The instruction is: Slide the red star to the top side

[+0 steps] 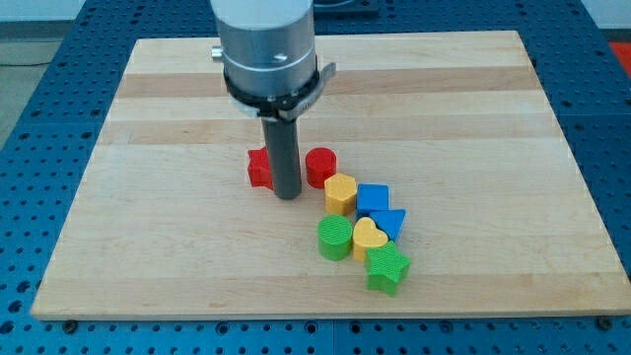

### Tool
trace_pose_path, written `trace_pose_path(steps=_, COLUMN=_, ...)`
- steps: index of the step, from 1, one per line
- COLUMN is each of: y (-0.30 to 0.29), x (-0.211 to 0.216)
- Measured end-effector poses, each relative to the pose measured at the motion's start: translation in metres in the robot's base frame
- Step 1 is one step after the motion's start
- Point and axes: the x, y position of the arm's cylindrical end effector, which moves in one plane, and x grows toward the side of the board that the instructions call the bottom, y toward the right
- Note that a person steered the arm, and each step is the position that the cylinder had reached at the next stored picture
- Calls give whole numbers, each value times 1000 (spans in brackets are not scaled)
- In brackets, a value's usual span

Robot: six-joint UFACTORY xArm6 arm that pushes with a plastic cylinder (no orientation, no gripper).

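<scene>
The red star [259, 169] lies near the board's middle, partly hidden behind my rod. My tip [287, 196] rests on the board just right of and slightly below the star, touching or nearly touching it. A red round block [320, 167] sits just right of the rod. The rod stands between the two red blocks.
Below right of the tip is a cluster: a yellow block [340, 193], a blue block [372, 199], a blue triangle [389, 223], a green cylinder [334, 238], a yellow heart [370, 237] and a green star [387, 267]. The wooden board [158, 247] lies on a blue table.
</scene>
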Motion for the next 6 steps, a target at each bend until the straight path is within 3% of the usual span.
trace_pose_path(steps=1, y=-29, x=18)
trace_pose_path(steps=2, y=-43, x=-7)
trace_pose_path(steps=4, y=5, x=-68)
trace_pose_path(steps=5, y=-16, x=-68)
trace_pose_path(steps=6, y=-55, x=-33)
